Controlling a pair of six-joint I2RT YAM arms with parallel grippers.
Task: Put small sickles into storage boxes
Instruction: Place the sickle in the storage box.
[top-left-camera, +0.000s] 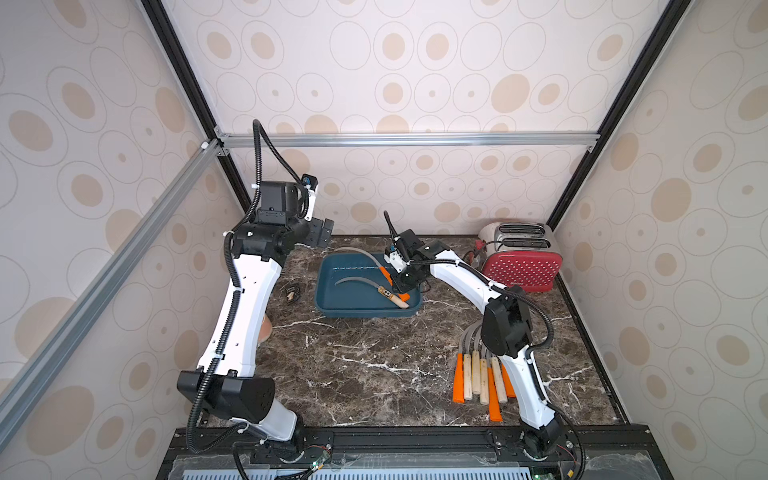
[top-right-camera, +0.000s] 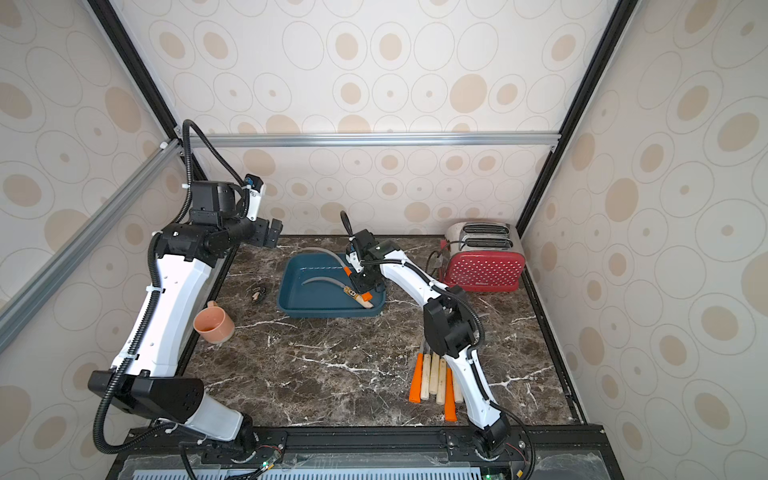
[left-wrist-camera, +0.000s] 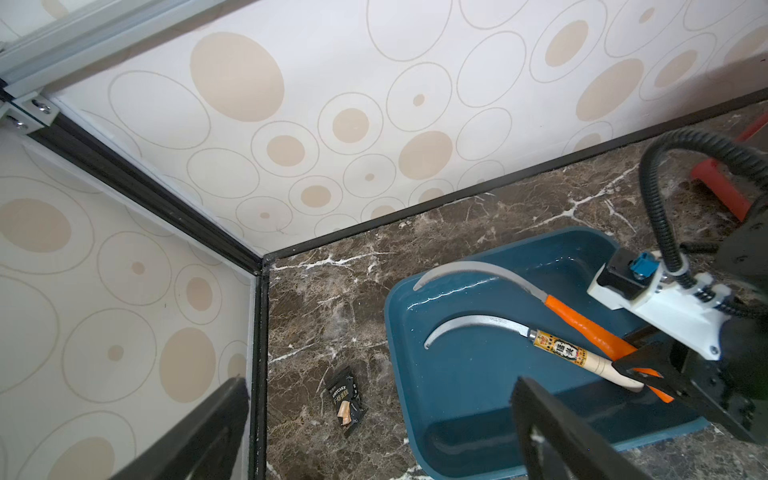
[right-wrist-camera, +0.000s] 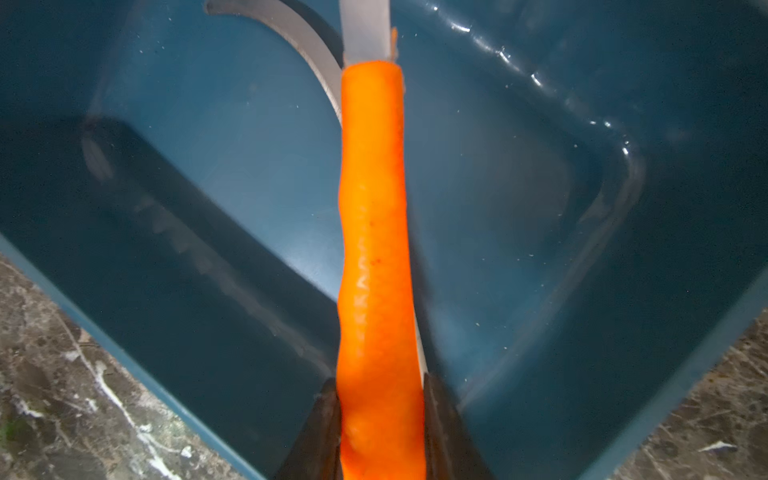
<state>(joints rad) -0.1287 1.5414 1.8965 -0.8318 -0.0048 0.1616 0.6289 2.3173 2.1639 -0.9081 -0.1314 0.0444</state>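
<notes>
Right gripper (right-wrist-camera: 380, 390) clamped on orange sickle (right-wrist-camera: 372, 208) over the tray (right-wrist-camera: 519, 187), right end; we see left gripper (top-left-camera: 322, 235) spread apart, raised far left.

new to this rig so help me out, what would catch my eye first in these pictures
The right gripper, shut on an orange-handled sickle, holds it over the teal tray, where a wood-handled sickle already lies. A bundle of more sickles lies at the near right of the marble table, and a red dotted toaster stands in the far right corner.
</notes>
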